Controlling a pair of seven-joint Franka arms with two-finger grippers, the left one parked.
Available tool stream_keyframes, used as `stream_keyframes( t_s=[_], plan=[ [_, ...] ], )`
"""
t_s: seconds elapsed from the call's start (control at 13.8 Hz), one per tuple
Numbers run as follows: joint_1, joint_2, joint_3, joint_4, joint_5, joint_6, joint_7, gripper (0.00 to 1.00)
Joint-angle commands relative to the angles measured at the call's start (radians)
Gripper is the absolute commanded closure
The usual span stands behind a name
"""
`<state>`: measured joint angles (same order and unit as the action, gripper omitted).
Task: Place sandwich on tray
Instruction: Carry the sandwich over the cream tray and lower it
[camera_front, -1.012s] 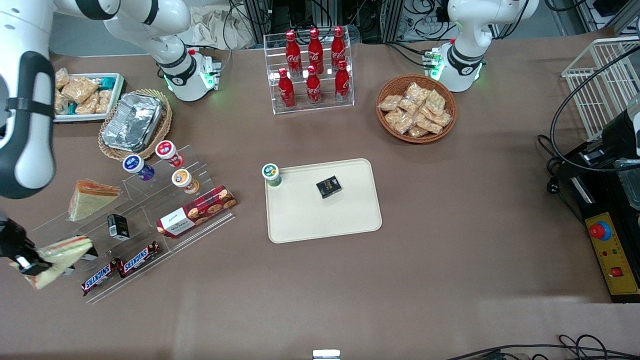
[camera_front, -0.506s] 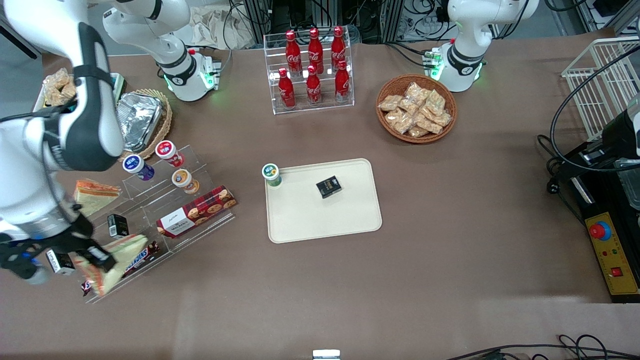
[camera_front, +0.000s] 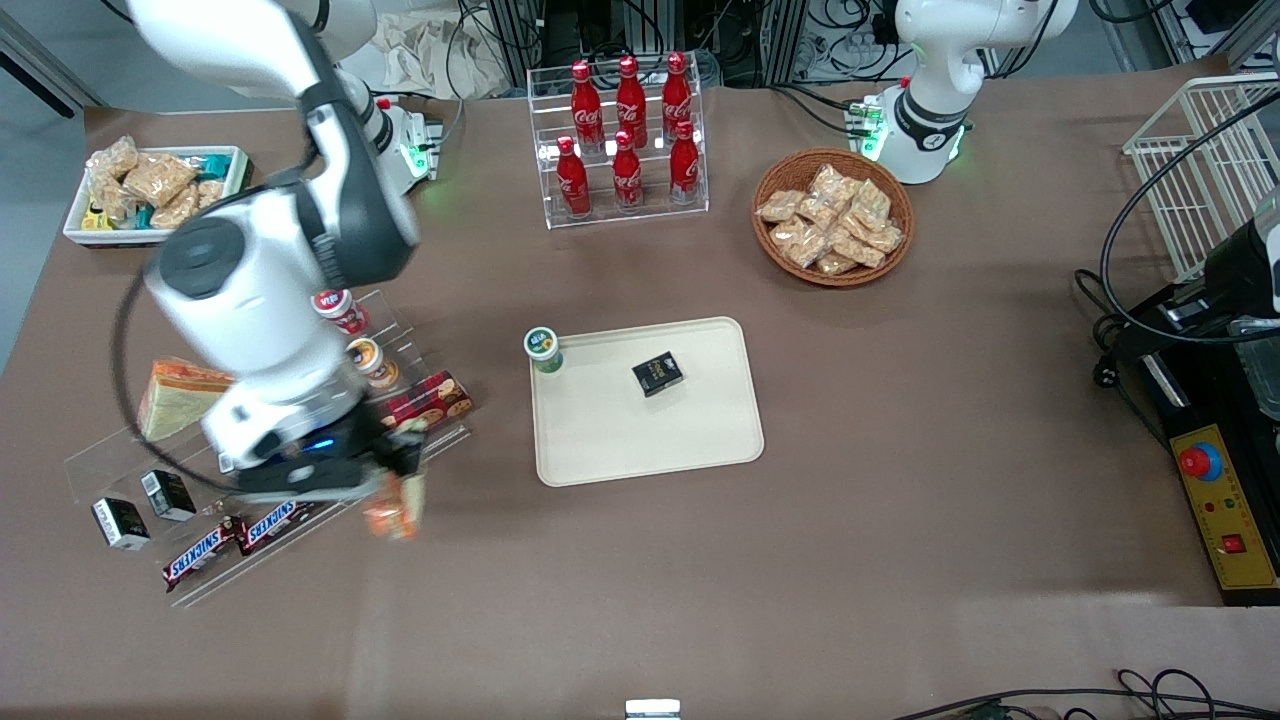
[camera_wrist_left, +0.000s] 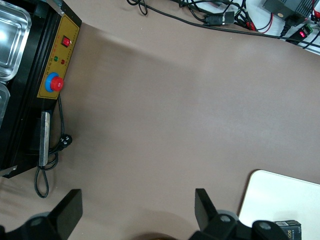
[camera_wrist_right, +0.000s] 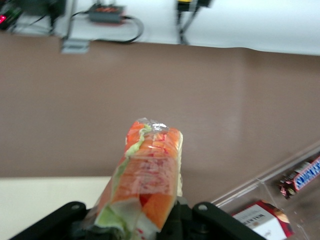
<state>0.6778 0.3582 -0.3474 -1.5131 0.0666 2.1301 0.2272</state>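
The sandwich (camera_front: 396, 503), wrapped in clear film with red, orange and green filling at its edge, hangs in my right gripper (camera_front: 385, 482) above the table beside the clear acrylic shelf. In the right wrist view the sandwich (camera_wrist_right: 148, 175) stands up between the shut jaws of the gripper (camera_wrist_right: 150, 222). The cream-beige tray (camera_front: 640, 445) lies at the table's middle, a short way off toward the parked arm's end. Its pale edge shows in the right wrist view (camera_wrist_right: 40, 200) and its corner in the left wrist view (camera_wrist_left: 282, 197).
A black box (camera_front: 657, 373) and a green-lidded cup (camera_front: 542, 348) sit on the tray. A thicker orange-topped wedge (camera_front: 178, 393), a cookie box (camera_front: 432, 400), Snickers bars (camera_front: 235, 535) and small black boxes (camera_front: 165, 494) are on the acrylic shelf. A cola rack (camera_front: 625, 140) and snack basket (camera_front: 832, 215) stand farther from the camera.
My right arm has swung from the working arm's end of the table over the acrylic shelf toward the tray, carrying the sandwich with it.
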Motion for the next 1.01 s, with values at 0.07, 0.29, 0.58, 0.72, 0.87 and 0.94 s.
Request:
stream_keyframes(
  t_s=[0.07, 0.29, 0.58, 0.72, 0.87, 0.94],
  plan=[
    [0.06, 0.014, -0.01, 0.002, -0.034, -0.01, -0.278, 1.0],
    [0.071, 0.059, -0.008, 0.025, -0.027, -0.003, -0.524, 1.0],
    [0.159, 0.123, -0.002, 0.03, -0.015, 0.042, -0.714, 1.0],
    [0.181, 0.174, 0.062, 0.028, 0.073, 0.111, -0.811, 1.0],
    [0.184, 0.223, 0.103, 0.027, 0.085, 0.166, -0.888, 1.0],
    [0.18, 0.255, 0.132, 0.027, 0.094, 0.206, -0.938, 1.0]
  ],
)
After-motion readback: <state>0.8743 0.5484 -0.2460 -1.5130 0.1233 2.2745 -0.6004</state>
